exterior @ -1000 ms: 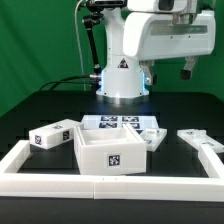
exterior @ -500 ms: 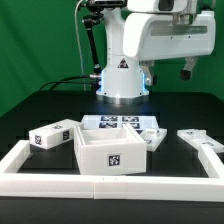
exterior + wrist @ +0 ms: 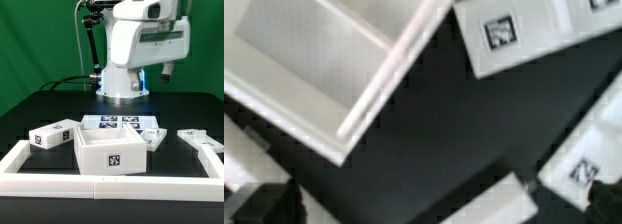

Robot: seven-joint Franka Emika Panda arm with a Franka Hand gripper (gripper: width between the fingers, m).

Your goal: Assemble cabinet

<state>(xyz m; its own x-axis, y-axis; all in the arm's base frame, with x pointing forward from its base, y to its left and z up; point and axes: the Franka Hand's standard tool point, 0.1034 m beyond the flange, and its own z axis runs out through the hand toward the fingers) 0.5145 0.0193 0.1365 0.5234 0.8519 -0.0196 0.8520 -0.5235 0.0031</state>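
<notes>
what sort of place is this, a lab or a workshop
Probably a robotics lab test cell: a green backdrop behind a Franka arm, a black table fenced by white border rails, and white cabinet parts carrying square black-and-white tags.

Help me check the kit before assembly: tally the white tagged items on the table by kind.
large open box: 1
smaller loose pieces: 3 (left block, piece beside the box, far-right piece)
marker board: 1
Total: 5
</notes>
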